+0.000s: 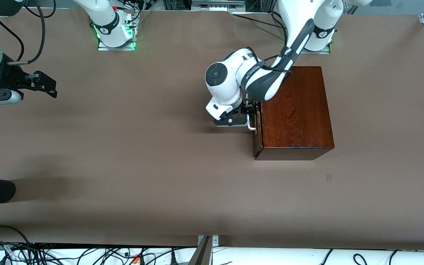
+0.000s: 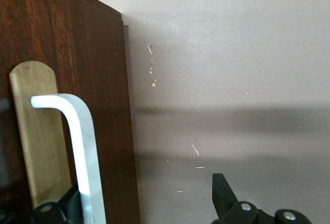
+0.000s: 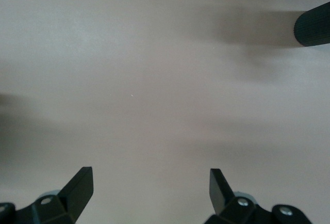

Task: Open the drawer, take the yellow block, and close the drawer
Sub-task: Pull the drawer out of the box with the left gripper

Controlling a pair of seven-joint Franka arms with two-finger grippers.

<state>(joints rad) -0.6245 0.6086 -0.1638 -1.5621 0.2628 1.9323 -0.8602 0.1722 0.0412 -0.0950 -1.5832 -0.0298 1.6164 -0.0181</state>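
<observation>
Right now the left gripper (image 1: 249, 115) is down at the front of the wooden box (image 1: 296, 110), level with the drawer (image 1: 258, 132), which sits all but closed with only a thin edge standing proud of the box. Its fingers are spread wide, not clamped on anything. In the left wrist view one finger (image 2: 66, 208) lies against the drawer front just beside the white handle (image 2: 77, 146), and the other finger (image 2: 223, 193) is out over bare table, so the handle's bar stands between the two. A pale wooden plate (image 2: 38, 136) sits on the drawer front under the handle. The box stands on the brown table (image 1: 160, 165) toward the left arm's end, with its drawer front facing toward the right arm's end. The left arm reaches from its base across the top of the box to get there.

The right gripper (image 1: 44, 86) waits well apart, up over bare table at the right arm's end. Its fingers are also spread wide with nothing between them; the right wrist view shows one finger (image 3: 80, 185) and the other (image 3: 221, 188) over plain tabletop.

The yellow block cannot be seen in any view.
</observation>
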